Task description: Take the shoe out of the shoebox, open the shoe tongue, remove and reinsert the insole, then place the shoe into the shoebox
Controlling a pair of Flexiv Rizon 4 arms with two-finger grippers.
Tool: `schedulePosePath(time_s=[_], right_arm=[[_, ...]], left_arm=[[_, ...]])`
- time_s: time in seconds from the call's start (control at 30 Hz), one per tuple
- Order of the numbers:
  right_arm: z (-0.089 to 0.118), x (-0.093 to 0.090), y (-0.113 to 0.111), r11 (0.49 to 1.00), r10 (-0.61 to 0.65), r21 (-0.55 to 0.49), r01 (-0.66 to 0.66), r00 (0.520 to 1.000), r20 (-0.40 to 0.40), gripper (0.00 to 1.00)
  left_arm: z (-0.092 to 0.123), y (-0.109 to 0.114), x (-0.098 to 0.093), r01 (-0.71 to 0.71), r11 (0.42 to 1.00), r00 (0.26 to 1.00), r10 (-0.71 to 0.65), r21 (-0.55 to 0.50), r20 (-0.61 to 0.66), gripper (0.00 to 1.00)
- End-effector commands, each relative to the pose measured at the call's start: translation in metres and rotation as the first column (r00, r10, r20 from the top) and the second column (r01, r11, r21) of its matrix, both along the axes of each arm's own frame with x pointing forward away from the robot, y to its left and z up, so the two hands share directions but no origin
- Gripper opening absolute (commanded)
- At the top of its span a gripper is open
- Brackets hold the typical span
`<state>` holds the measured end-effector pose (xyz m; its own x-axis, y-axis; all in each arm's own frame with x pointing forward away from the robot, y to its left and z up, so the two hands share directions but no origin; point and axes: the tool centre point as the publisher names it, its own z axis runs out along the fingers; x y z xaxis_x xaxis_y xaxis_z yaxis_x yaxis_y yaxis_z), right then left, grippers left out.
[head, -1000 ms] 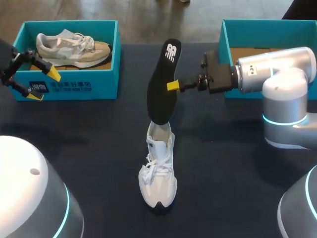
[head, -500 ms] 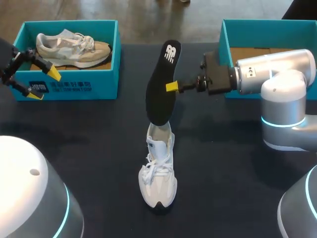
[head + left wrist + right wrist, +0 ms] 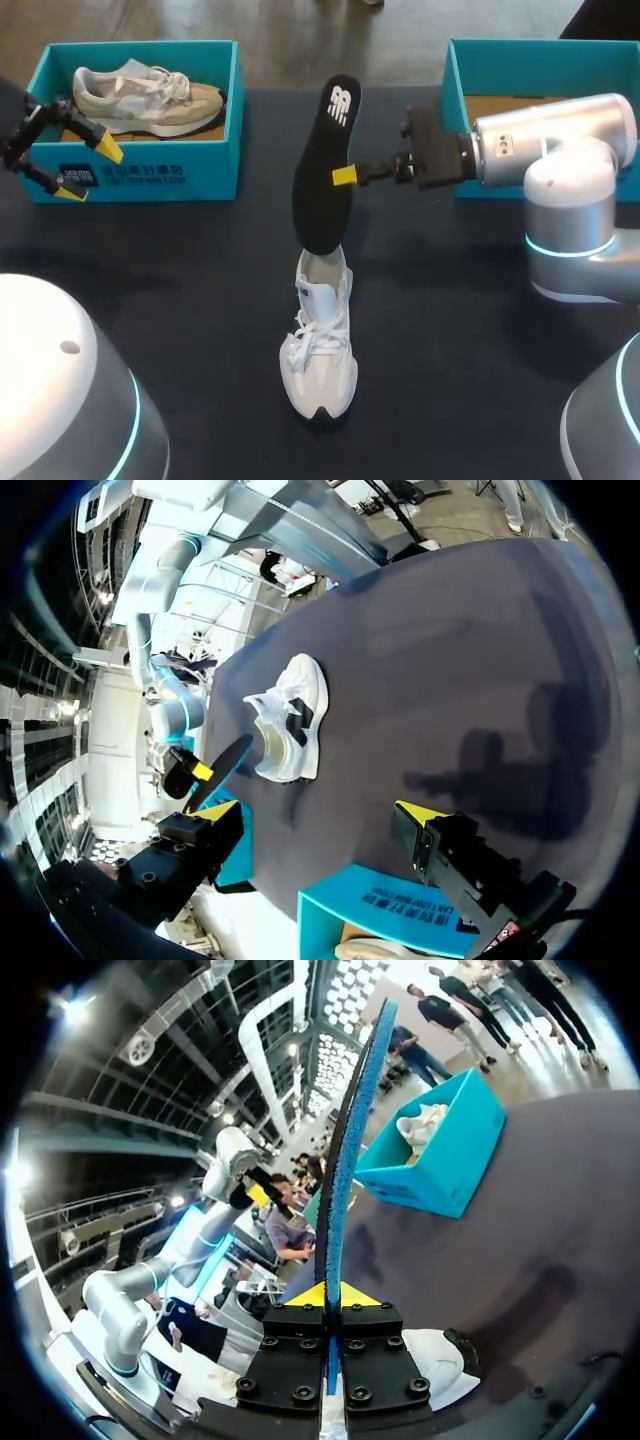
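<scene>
A: What is on the desk?
B: Two teal boxes stand at its far edge. The left shoebox has a beige shoe lying in it, and the right shoebox is partly hidden behind my right arm. The white shoe stands in the middle of the desk, toe toward me, well apart from both boxes.

A: How will that shoe handle?
B: I'd judge it light, with a soft upper over a firmer sole. It stands free, so a push from above could tip or slide it. The heel collar or the sides of the sole look like the safest holds.

A: And the insole?
B: The insole stands nearly upright above the shoe, with its lower end at the shoe's mouth. It looks like thin, light foam that bends easily. Pinched near the middle, the free end may flex on the way in. A hold nearer the lower end would probably steer it better.

A: The tools?
B: The right tool is closed almost flat on the insole about midway along, with a yellow tip pressing each face. The left tool hangs spread wide in front of the left shoebox and grips nothing.
</scene>
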<state>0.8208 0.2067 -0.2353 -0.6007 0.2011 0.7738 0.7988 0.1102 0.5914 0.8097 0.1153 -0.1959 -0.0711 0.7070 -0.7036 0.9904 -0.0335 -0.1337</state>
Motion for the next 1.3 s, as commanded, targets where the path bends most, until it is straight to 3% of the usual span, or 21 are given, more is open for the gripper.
schedulePosePath(time_s=[0.03,0.6,1.3], right_arm=[[0.001,0.001,0.007,1.0,-0.005,-0.015,0.005,1.0,0.002,0.0],[-0.014,0.01,0.007,0.999,0.009,-0.052,0.002,0.977,0.215,0.0],[-0.019,0.01,0.004,0.995,0.049,-0.097,-0.025,0.966,0.255,0.0]], left_arm=[[0.0,0.0,0.0,0.001,1.0,1.0,-0.001,0.001,0.001,1.0],[0.0,0.0,0.0,0.001,1.0,1.0,-0.001,0.001,0.001,1.0],[0.0,0.0,0.0,0.001,1.0,1.0,-0.001,0.001,0.001,1.0]])
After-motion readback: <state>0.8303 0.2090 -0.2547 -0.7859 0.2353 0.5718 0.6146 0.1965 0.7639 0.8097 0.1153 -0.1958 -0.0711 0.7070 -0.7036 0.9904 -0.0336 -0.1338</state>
